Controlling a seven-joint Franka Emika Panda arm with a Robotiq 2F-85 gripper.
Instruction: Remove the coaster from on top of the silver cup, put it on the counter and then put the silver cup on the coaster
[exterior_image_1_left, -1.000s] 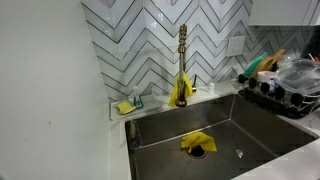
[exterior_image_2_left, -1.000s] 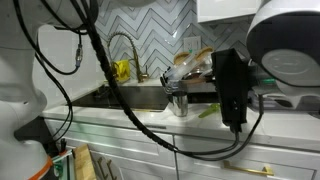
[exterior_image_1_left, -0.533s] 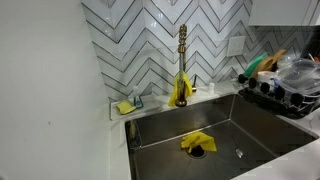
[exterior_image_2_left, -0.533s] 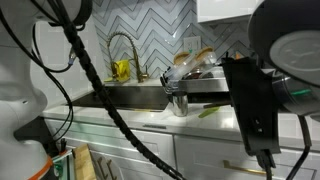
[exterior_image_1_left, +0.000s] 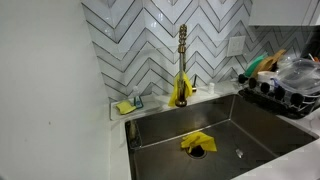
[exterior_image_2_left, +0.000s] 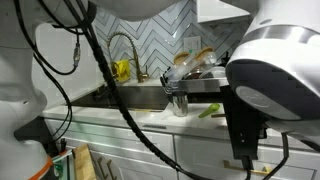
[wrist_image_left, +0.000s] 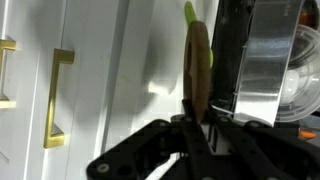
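Only in wrist view: thin brown round coaster (wrist_image_left: 198, 60) pinched edge-on between narrowed fingers of gripper (wrist_image_left: 197, 122). Only in an exterior view: shiny silver metal cup (exterior_image_2_left: 178, 104) upright on white counter (exterior_image_2_left: 150, 118), well away from fingers.

Even, soft indoor light throughout; the arm (exterior_image_2_left: 270, 80) looms blurred near the lens, wrist view slightly soft.
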